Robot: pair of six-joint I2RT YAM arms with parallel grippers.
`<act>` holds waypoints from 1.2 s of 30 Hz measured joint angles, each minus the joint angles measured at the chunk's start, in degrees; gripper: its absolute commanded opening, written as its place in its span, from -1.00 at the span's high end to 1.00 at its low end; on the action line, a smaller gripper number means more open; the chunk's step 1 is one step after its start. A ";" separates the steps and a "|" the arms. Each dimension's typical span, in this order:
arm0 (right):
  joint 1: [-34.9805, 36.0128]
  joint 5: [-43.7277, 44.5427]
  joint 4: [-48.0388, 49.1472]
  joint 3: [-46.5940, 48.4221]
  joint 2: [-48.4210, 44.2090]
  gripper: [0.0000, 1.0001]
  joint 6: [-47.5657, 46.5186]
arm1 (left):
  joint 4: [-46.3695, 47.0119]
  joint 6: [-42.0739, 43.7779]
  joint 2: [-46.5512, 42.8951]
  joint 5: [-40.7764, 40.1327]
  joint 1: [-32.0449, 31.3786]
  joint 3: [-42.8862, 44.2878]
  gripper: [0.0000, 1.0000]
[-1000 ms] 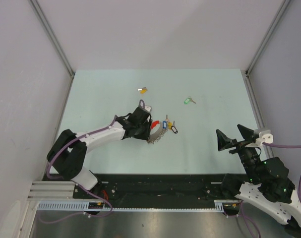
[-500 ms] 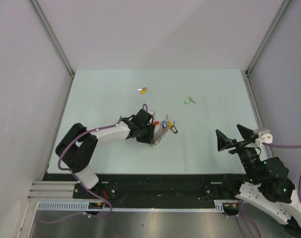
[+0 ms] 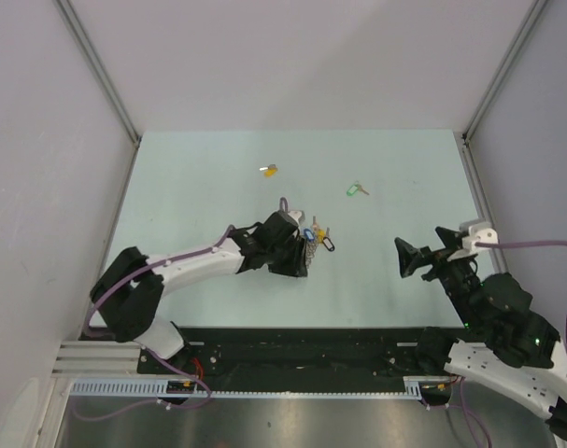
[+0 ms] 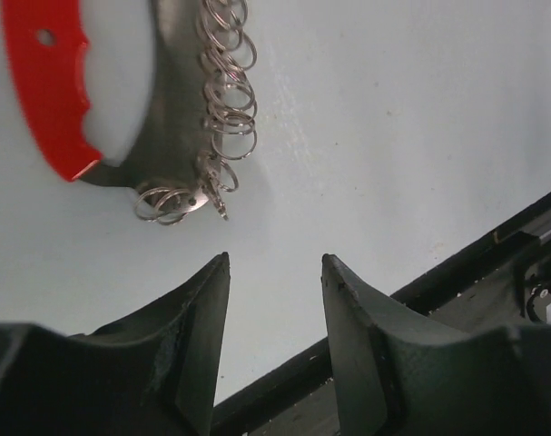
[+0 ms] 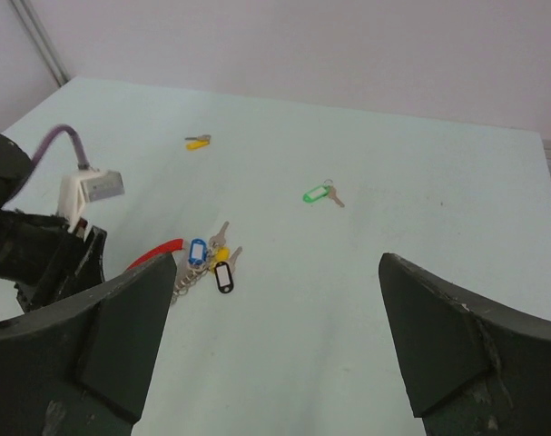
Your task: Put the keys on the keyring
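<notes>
Keyring (image 3: 317,237) with red band lies on table (image 3: 190,187), just beyond left gripper (image 4: 275,262); jaws parted, holding nothing. Right gripper (image 5: 277,272) spread wide, empty, well apart. Green key (image 3: 357,189) and yellow key (image 3: 269,170) lie loose farther back. Neither threaded yet; task looks partly done.

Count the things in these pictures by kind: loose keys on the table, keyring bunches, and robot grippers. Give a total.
Loose keys: 2 (yellow-headed key, green-headed key)
Keyring bunches: 1 (keyring)
Grippers: 2 (left gripper, right gripper)
Total: 5
</notes>
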 measured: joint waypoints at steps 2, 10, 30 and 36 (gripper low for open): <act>0.00 -0.63 -1.31 3.23 6.47 -0.99 2.19 | -1.51 0.07 -3.63 -2.23 0.22 0.09 -0.07; -0.28 -10.12 -3.39 5.79 30.84 -0.98 7.76 | -9.51 4.74 -18.84 -8.17 8.28 2.93 -0.18; -5.44 -30.99 11.93 8.52 73.22 -0.09 19.58 | -12.52 15.87 -32.70 -15.15 27.41 -4.66 -0.32; -2.21 -28.55 15.61 9.31 77.18 0.08 22.47 | -12.41 16.35 -33.59 -16.65 27.63 -4.87 -0.33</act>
